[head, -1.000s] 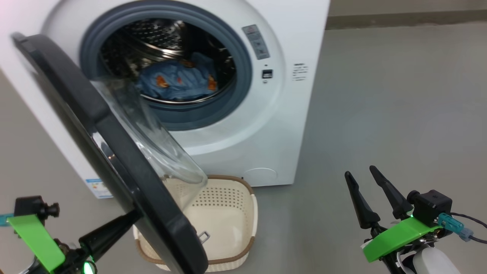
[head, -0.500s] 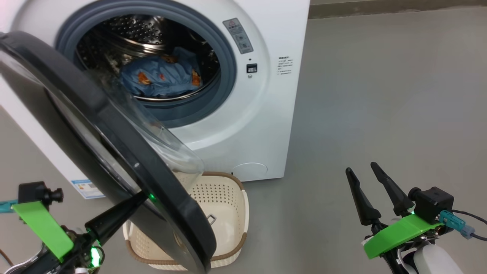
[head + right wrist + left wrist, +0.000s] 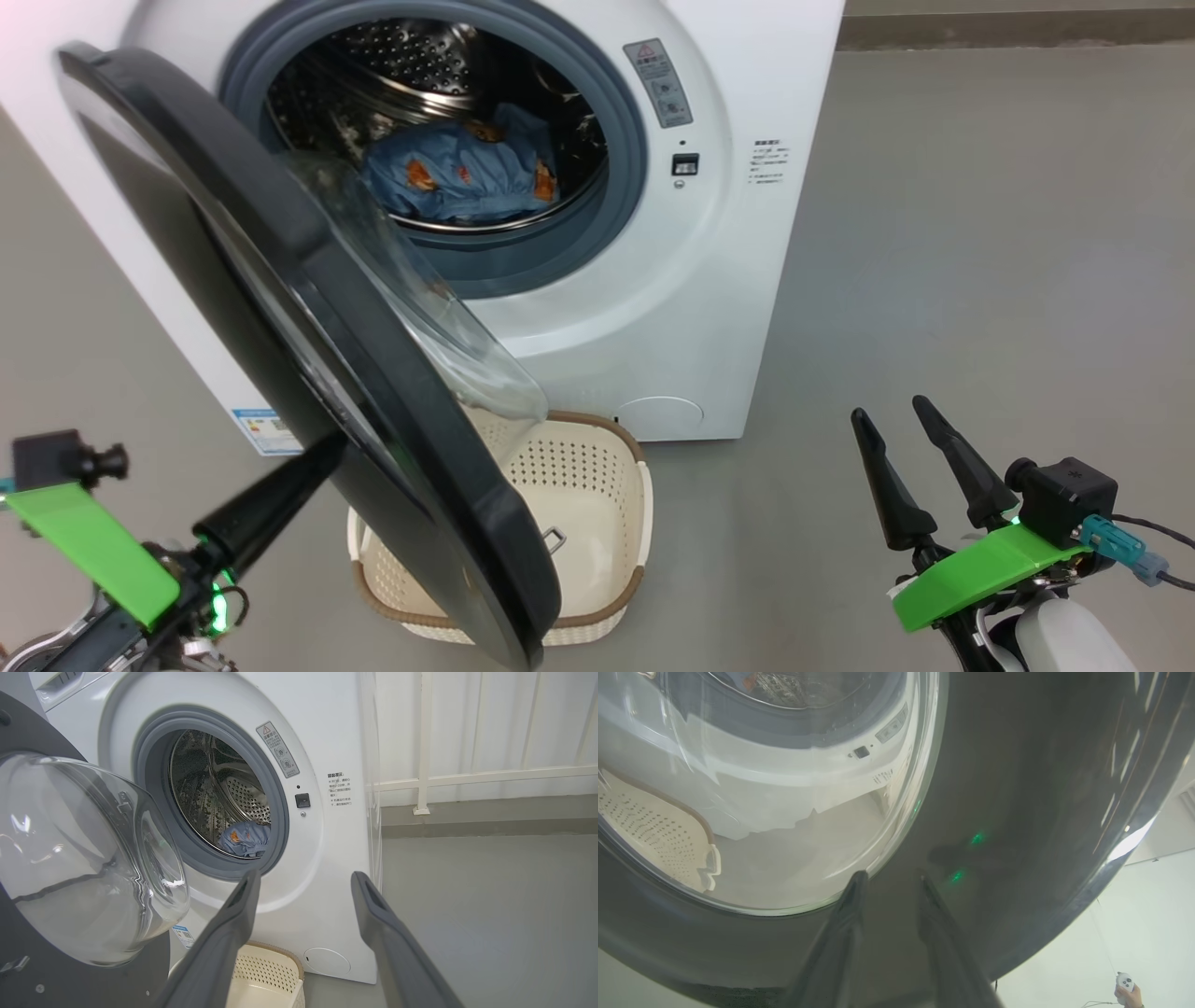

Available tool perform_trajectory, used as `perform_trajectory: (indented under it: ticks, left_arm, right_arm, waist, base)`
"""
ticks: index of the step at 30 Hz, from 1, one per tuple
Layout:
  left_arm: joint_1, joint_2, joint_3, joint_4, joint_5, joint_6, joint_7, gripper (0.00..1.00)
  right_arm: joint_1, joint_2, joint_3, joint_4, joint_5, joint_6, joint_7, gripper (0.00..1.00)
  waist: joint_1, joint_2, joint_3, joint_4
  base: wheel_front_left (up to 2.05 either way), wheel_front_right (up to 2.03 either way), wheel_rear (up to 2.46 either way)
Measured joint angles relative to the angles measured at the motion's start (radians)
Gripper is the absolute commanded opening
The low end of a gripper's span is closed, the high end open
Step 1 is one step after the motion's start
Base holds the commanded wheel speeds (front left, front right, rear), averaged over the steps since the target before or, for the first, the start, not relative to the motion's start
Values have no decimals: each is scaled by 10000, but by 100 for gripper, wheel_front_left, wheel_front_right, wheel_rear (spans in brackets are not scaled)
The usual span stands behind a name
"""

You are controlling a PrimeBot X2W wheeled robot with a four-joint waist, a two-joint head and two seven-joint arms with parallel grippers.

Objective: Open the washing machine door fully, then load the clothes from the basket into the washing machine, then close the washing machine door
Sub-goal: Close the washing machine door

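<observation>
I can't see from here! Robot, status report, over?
Left gripper parted, tips at outside of door; right gripper open, free. Clothes in drum, door half open. Basket beneath door, nothing blocking.

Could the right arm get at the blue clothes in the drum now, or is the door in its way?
Probably yes: the right pincer faces the light blue printed clothes with nothing between; the black-rimmed round glass door hangs open aside.

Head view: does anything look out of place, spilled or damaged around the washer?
Nothing stands out. The clothes lie inside the washing machine, with none on the visible floor. The basket sits upright below the half-open washing machine door, and its visible part holds no clothes.
</observation>
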Motion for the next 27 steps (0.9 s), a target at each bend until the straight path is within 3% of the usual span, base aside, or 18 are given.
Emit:
perform_trajectory:
  ticks: [1, 6, 11, 21, 27]
  left_arm:
    - [0, 2, 27, -31, 77, -54, -100, 100]
    - [3, 50, 128, -293, 1066, -408, -1093, 100]
    - [34, 184, -36, -708, 2330, -481, -2610, 100]
    - [1090, 1511, -1946, -844, 5379, -512, -6520, 100]
    - [1402, 1758, -2790, 109, 6520, -539, -8464, 100]
  right_arm:
    - [0, 13, -12, 0, 0, 0, 0, 100]
    - [0, 25, -61, -21, 0, 0, 0, 100]
    - [0, 15, -40, -35, 0, 0, 0, 100]
    - [3, -54, -25, -40, 0, 0, 0, 100]
    - [6, -56, -27, -44, 0, 0, 0, 100]
  waist:
    - [0, 0, 1, 44]
    - [0, 0, 27, 193]
    - [0, 0, 11, 180]
    - [0, 0, -50, 69]
    - [0, 0, -95, 22]
  base:
    - [0, 0, 0]
    - [0, 0, 0]
    - [0, 0, 0]
    - [0, 0, 0]
    - [0, 0, 0]
